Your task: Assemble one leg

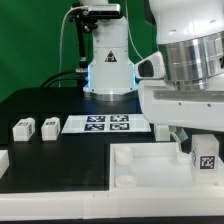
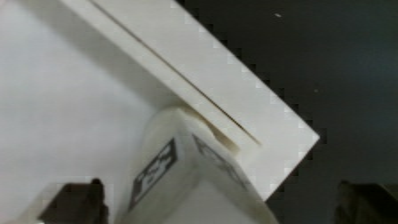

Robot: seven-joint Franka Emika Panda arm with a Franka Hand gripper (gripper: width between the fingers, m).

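A white leg (image 1: 207,160) with a black-and-white tag stands upright at the corner of the large white slab (image 1: 130,165), on the exterior view's right. My gripper (image 1: 197,140) hangs right over it. In the wrist view the leg (image 2: 192,165) sits between my fingers (image 2: 75,200), with a gap on each side, so the jaws are open around it and not touching it. The slab's raised corner rim (image 2: 222,85) meets the leg's end. Two more legs (image 1: 22,127) (image 1: 48,124) lie on the black table at the exterior view's left.
The marker board (image 1: 105,123) lies flat behind the slab, in front of the robot base (image 1: 108,65). A white part (image 1: 3,157) shows at the exterior view's left edge. The arm's bulk hides the table's far right.
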